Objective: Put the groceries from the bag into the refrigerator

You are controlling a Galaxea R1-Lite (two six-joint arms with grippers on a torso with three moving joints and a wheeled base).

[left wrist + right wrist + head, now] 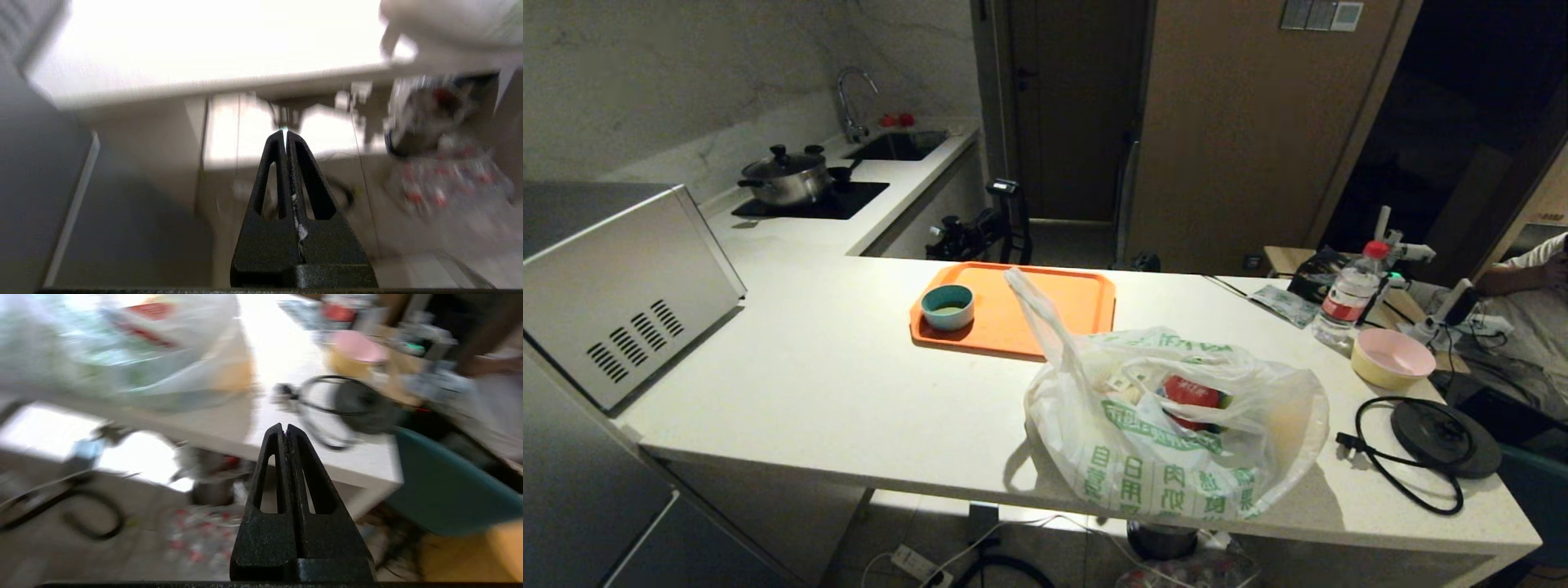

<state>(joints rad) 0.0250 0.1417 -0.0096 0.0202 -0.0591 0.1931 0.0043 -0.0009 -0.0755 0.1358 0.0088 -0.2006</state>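
Left end effector (284,134) pinched closed, empty, low before the bench (849,384) edge; right end effector (285,428) likewise closed, empty. Bag (1176,425) sits lower centre of the head view, crinkly white, green characters, groceries (1192,396) showing red inside. Orange tray (1045,306) behind it, black cord (1401,461) right.

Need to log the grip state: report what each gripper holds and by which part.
Nothing is held. The left gripper and right gripper are both shut on nothing, below the counter edge; the bag sits untouched.
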